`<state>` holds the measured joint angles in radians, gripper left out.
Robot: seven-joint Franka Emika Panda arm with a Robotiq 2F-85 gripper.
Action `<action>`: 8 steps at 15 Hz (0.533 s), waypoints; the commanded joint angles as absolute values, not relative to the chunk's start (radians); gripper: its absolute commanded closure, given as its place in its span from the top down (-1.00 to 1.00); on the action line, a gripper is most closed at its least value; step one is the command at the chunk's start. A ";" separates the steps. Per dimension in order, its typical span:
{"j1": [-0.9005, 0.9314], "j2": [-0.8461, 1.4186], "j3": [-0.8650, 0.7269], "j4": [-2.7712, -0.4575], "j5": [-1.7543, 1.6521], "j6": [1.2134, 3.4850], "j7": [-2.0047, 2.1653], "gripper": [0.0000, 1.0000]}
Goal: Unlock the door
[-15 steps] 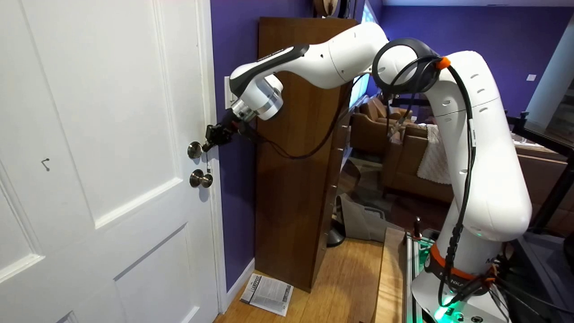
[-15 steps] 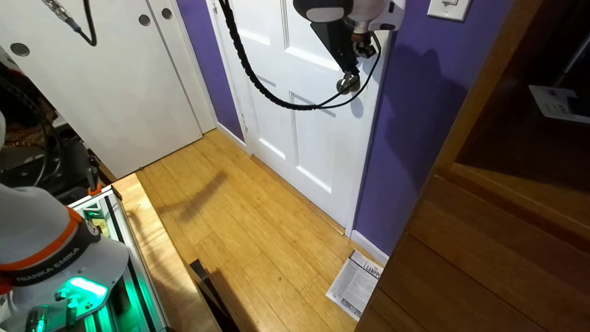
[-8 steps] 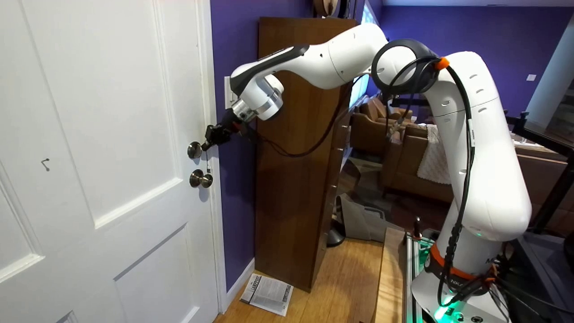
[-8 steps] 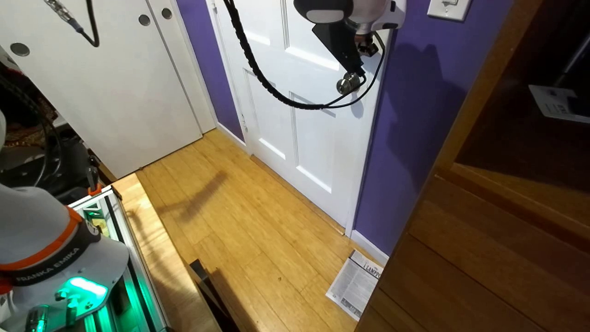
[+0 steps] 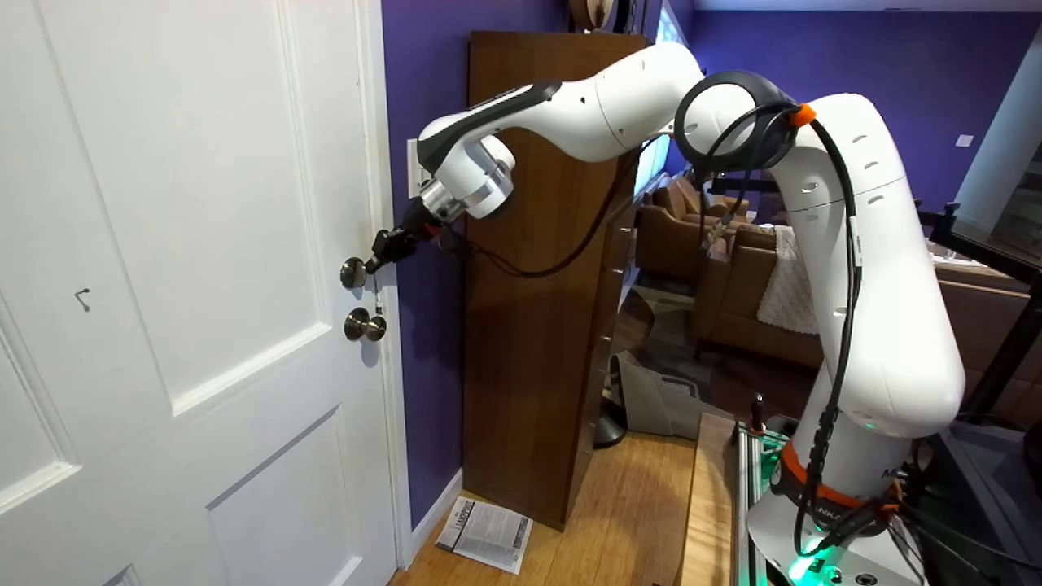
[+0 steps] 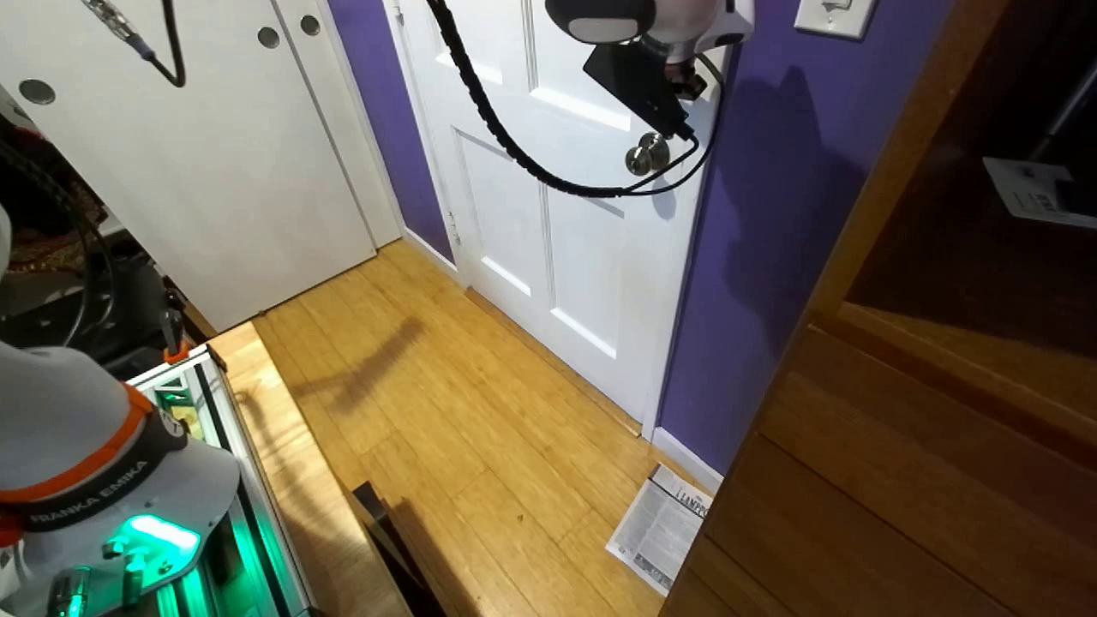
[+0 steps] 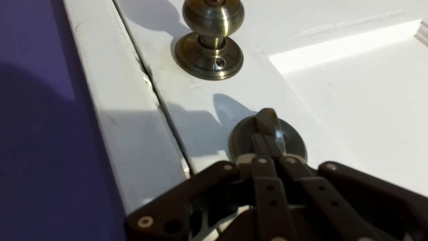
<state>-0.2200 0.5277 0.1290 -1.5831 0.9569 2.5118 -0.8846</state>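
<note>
The white door [image 5: 203, 244] is closed in its frame. Its round brass deadbolt [image 5: 352, 273] sits above the doorknob [image 5: 365, 325]. The wrist view, inverted, shows the deadbolt plate [image 7: 294, 142] with a wedge-shaped thumb-turn [image 7: 267, 122] standing out from it, and the knob [image 7: 214, 20] higher in the picture. My gripper [image 7: 265, 140] has its fingertips together just in front of the thumb-turn, overlapping its lower left side. Nothing shows between the tips; whether they touch the thumb-turn is unclear. In an exterior view the gripper [image 5: 372, 265] meets the deadbolt's right side.
The door frame [image 7: 110, 110] and purple wall [image 5: 427, 366] lie close beside the gripper. A light switch [image 6: 836, 13] is on that wall. A tall brown cabinet [image 5: 529, 325] stands near the arm. A cable [image 5: 537, 274] hangs from the wrist. A newspaper [image 5: 486, 533] lies on the floor.
My wrist has rotated at the deadbolt: the black wrist mount and hanging cable have swung rightward in an exterior view, uncovering more of the knob. The fingertips stay at the deadbolt. The door has not moved.
</note>
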 commanded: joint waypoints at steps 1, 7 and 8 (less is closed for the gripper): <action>-0.208 0.507 0.143 -1.618 0.984 2.523 -0.967 -1.00; -0.161 0.500 0.132 -1.644 0.941 2.583 -1.047 -1.00; -0.155 0.499 0.131 -1.647 0.933 2.595 -1.052 -1.00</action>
